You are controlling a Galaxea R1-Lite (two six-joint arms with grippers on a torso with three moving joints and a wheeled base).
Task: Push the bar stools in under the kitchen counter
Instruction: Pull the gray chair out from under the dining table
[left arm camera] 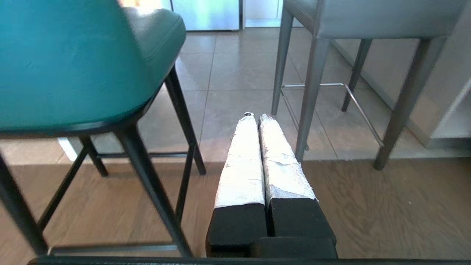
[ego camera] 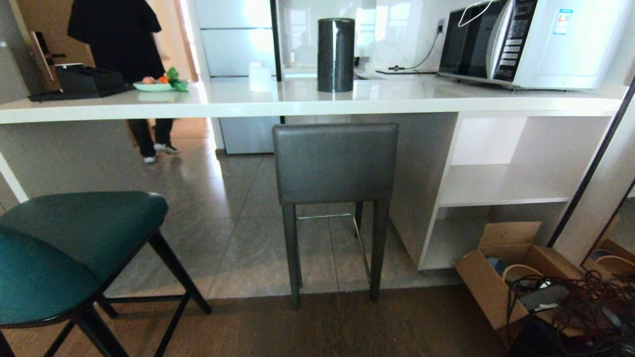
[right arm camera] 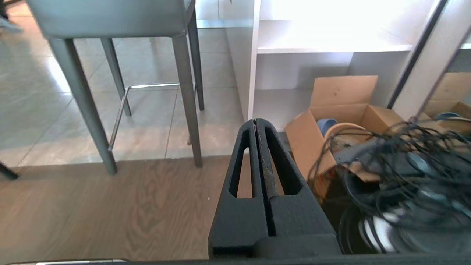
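Stools, two counted. Grey stool (ego camera: 335,163) stands at the kitchen counter (ego camera: 317,101), its rectangular back just below the slab edge, rear legs on the line where tile meets wood floor; judged only partly pushed in. Teal stool (ego camera: 59,248) sits well out from the counter on the robot's left, close to the robot, seat over the wood-tile line, curved back toward the robot.

Key relation: in the left wrist view the teal stool (left arm camera: 73,62) lies ahead and to one side of the left gripper (left arm camera: 254,117), near but not touching. Left gripper's taped fingers (left arm camera: 243,162) are pressed together, holding nothing. Left arm is clearly the nearer; judged the one to push.

Right gripper (right arm camera: 255,121) is also closed and empty, pointing toward the grey stool's legs (right arm camera: 186,95) and the white shelves (right arm camera: 331,48); apart from both.

Push direction, as judged: forward, away from the robot, toward the counter edge. Space under the slab left of the grey stool looks open.

Other counts: one black cylinder (ego camera: 336,54), one microwave (ego camera: 531,42), one cardboard box (ego camera: 501,277) beside a cable tangle (ego camera: 580,302), one person (ego camera: 124,44) beyond the counter.
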